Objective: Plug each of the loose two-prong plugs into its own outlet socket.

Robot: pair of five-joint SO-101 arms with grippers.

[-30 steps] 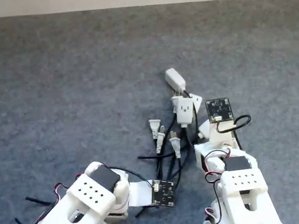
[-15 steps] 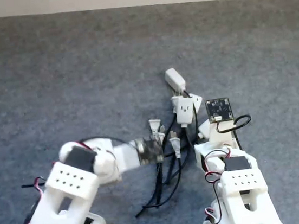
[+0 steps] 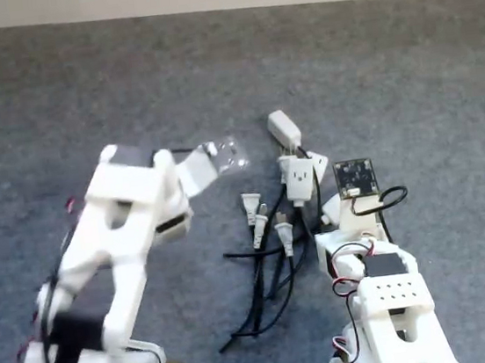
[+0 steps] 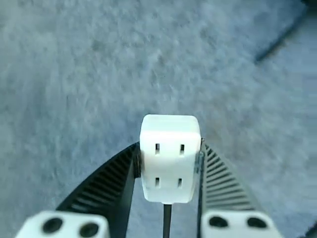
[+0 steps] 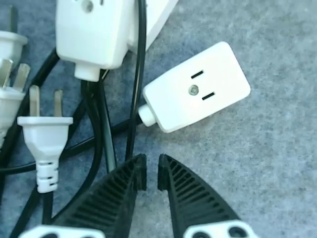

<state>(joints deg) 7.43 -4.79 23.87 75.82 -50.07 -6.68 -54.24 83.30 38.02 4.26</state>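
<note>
**Left arm has swung up from the near edge to the left side of the cable pile in the last second, and it's carrying a socket.**

The left gripper (image 4: pixel 169 148) is clamped on a white socket block (image 4: pixel 168 163), one jaw on each side. The slots face out and its cord hangs down, with bare carpet (image 3: pixel 81 95) behind it, just off to the side of the pile. The right gripper (image 5: pixel 151 171) sits low beside the black cords (image 5: pixel 99 124), jaws almost touching and nothing between them. Progress-wise I'd call it barely started. Three loose plugs (image 3: pixel 250 209) are lying on the carpet with bare prongs, and the other sockets (image 5: pixel 198 91) next to them have empty slots. So one socket is picked up, zero plugs are seated, and all the actual plugging is left.
</note>
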